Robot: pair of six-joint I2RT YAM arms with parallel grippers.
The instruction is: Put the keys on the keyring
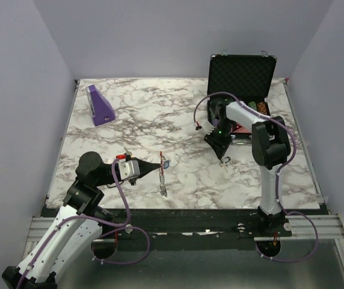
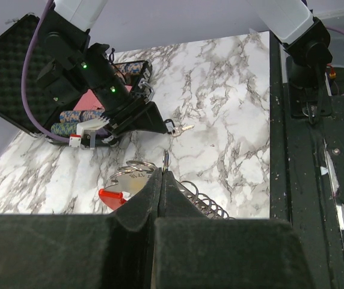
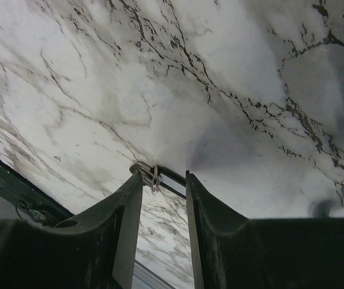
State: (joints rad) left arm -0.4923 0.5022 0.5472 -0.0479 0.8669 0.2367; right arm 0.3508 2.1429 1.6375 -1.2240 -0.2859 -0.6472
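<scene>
Above the tabletop's (image 1: 136, 129) middle, the left jaws clamp the keyring (image 2: 137, 170) while the right jaws are open around a key (image 2: 183, 127) well apart, so gripping and carrying it across seems the step, demanding fine alignment with the ring.

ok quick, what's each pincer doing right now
Left pincer: shut on the keyring.
Right pincer: fingers apart, a small key at the tips; it is not gripped yet.
</scene>
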